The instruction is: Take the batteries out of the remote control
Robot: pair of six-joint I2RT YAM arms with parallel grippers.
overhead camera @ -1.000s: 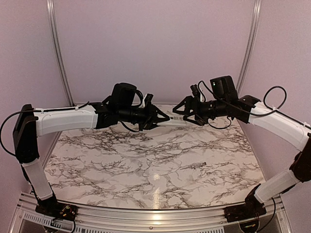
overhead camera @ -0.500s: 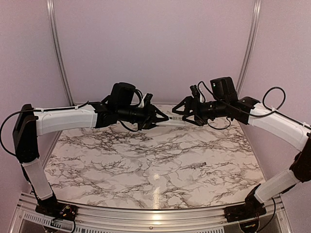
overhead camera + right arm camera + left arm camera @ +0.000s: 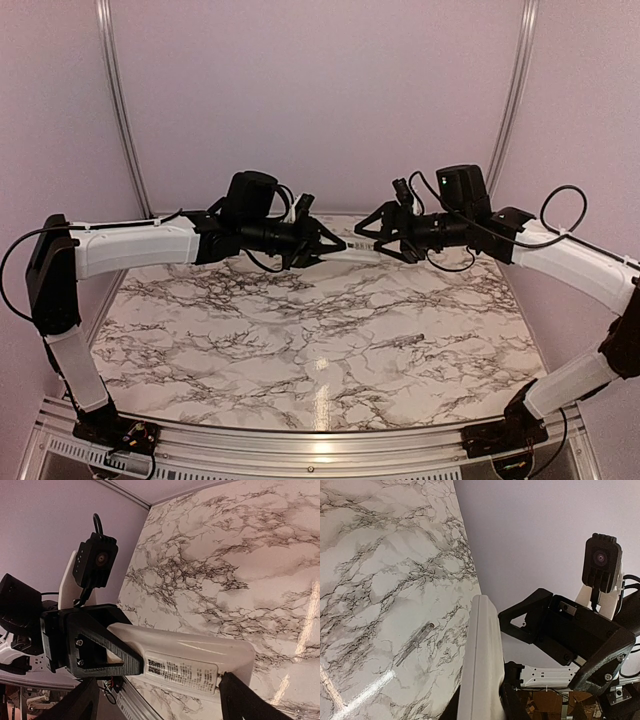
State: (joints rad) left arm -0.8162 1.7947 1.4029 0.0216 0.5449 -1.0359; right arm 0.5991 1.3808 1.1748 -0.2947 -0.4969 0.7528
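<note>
The white remote control (image 3: 357, 249) hangs in mid-air above the far part of the table, level, between the two arms. My left gripper (image 3: 328, 245) is shut on one end of it; in the left wrist view the remote control (image 3: 482, 655) rises edge-on from between that gripper's (image 3: 485, 707) black fingers. My right gripper (image 3: 372, 235) stands open at the other end. In the right wrist view the remote control (image 3: 190, 655) shows a printed label, with my right gripper (image 3: 157, 680) spread wide beneath it, one fingertip (image 3: 235, 690) at the remote's end. The batteries are hidden.
A thin grey pen-like stick (image 3: 405, 341) lies on the marble table (image 3: 250, 340), right of centre, also seen as the stick (image 3: 415, 642) in the left wrist view. Pale walls and metal posts (image 3: 117, 110) enclose the table. A metal rail (image 3: 300, 440) runs along the near edge.
The right arm has barely moved. The left arm and the remote have stayed in place.
</note>
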